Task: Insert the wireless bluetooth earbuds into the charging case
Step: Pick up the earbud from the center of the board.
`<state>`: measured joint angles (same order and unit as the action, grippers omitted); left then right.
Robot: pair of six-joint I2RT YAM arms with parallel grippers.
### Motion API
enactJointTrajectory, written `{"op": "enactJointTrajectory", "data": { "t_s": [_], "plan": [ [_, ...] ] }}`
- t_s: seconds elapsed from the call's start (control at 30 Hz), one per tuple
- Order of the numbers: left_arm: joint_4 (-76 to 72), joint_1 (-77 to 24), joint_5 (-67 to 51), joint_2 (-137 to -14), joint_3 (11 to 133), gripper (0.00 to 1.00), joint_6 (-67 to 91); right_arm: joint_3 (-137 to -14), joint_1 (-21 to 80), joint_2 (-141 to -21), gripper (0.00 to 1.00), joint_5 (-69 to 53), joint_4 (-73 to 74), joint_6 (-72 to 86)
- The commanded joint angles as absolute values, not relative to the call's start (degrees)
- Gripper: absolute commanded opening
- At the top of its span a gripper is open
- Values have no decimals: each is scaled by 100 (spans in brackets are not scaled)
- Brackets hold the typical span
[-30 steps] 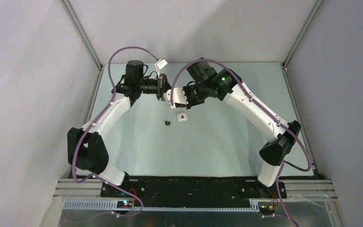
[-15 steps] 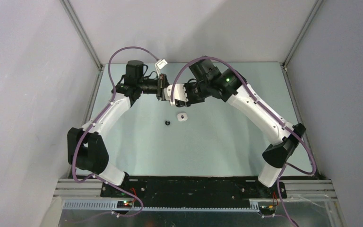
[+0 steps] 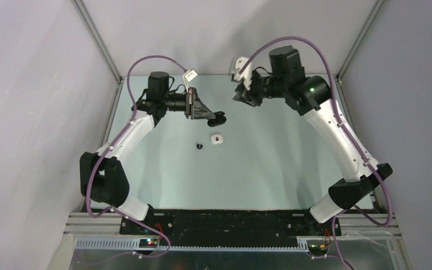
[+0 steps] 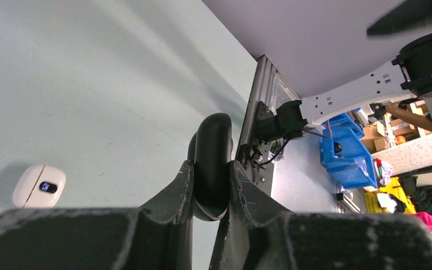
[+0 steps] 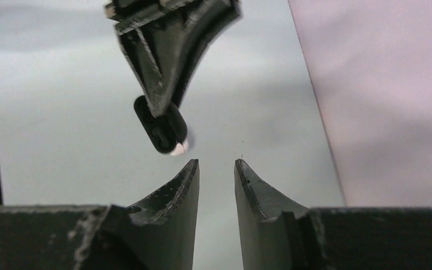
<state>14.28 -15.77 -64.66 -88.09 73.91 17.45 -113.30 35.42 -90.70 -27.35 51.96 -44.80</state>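
From above, the left gripper is clamped on a black case, holding it above the far part of the table. The right gripper hangs higher and well apart from it, near the back wall. On the table just below the held case lies a white case, and beside that a tiny black earbud; no other earbuds can be made out. In the left wrist view the fingers pinch the black case by its flat sides, edge-on, so whether its lid is up cannot be told. The white case rests shut on the table to the left, a small dark mark on top. In the right wrist view that gripper's own jaws stand slightly apart with nothing between them. Ahead, the black case hangs from the other gripper, with a white speck at its lower end that is too small to identify. By my reading little is done: the black earbud is not yet in a case, and the rest are unaccounted for.
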Motion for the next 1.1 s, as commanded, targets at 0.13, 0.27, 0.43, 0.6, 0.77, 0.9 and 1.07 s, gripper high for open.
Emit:
{"op": "enactJointTrajectory", "data": {
  "t_s": [0.13,0.27,0.43,0.6,0.77,0.9,1.07],
  "plan": [
    [1287,-692,-6151,-8025,6964,0,1873,-10153,2741,-9242,31,-3925,4434,-2628],
    [1355,-170,-5999,-7651,6740,0,1875,-9480,2964,-9358,28,-4079,4147,-3020],
    [1435,484,-5690,-7208,6536,0,1855,-9189,3596,-9845,18,-3843,3902,-3774],
    [1467,863,-5100,-6931,6591,0,1764,-9199,4177,-10555,15,-3567,3555,-4402],
    [1490,1115,-4953,-6734,6756,0,1839,-9165,4473,-11097,16,-3289,3081,-4902],
    [1516,1399,-5147,-6490,6592,0,1994,-9126,4701,-11548,20,-2990,2684,-5329],
    [1522,1459,-5099,-6055,6226,0,2057,-9145,4894,-11853,23,-2824,2584,-5689]
  ]
}}
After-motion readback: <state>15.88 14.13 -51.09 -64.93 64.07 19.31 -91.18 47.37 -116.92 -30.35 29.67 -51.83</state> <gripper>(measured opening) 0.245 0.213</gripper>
